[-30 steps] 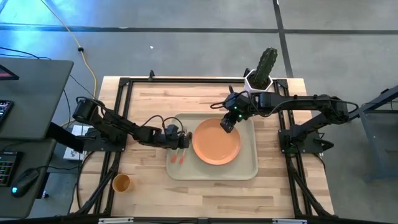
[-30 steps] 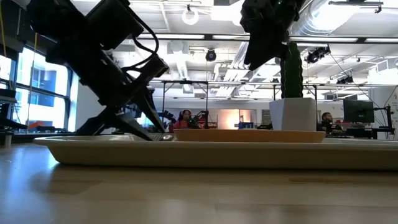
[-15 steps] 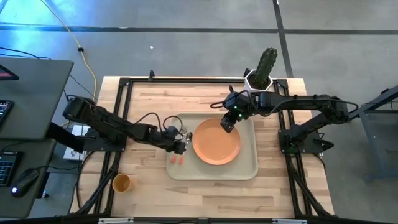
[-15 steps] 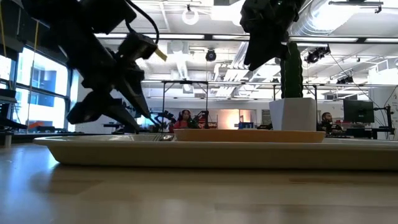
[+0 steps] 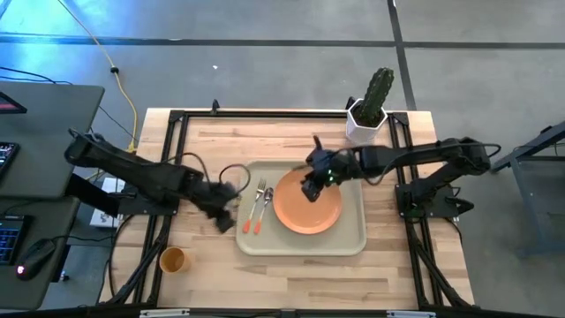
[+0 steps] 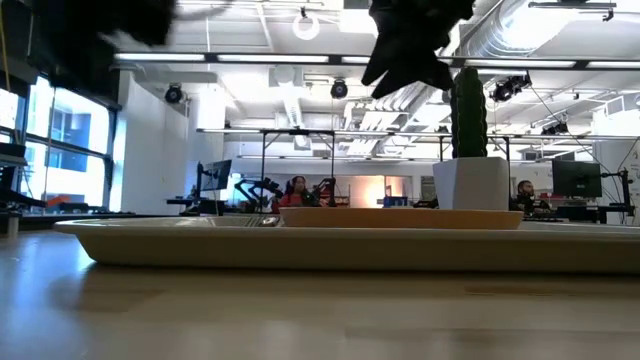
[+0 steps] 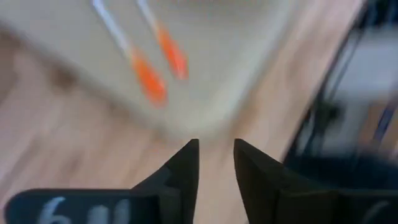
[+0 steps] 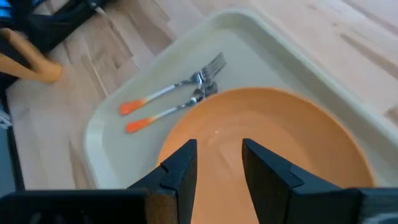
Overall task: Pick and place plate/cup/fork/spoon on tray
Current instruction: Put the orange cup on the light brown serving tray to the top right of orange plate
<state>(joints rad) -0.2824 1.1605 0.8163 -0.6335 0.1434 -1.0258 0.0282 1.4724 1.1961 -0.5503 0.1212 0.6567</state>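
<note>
The beige tray (image 5: 349,240) lies mid-table. The orange plate (image 5: 307,208) rests flat on its right half. The fork (image 5: 255,205) and the spoon (image 5: 265,208) lie side by side on its left half, orange handles toward the near edge; both also show in the right wrist view, fork (image 8: 186,81) and spoon (image 8: 180,107). The orange-yellow cup (image 5: 173,260) stands on the table near the front left. My left gripper (image 5: 226,217) is open and empty, just left of the tray. My right gripper (image 5: 310,188) is open and empty above the plate's far-left part (image 8: 261,124).
A white pot with a green cactus (image 5: 369,113) stands at the far right, behind the tray. Black frame rails (image 5: 172,159) run along the table's left and right sides. Bare wood lies in front of the tray and at the far left.
My left gripper has risen and drawn back from over the fork and spoon heads toward the table's left and near edges, off the tray. The fork and spoon lie still. My right gripper has moved from the plate's far rim toward the left, over the plate.
</note>
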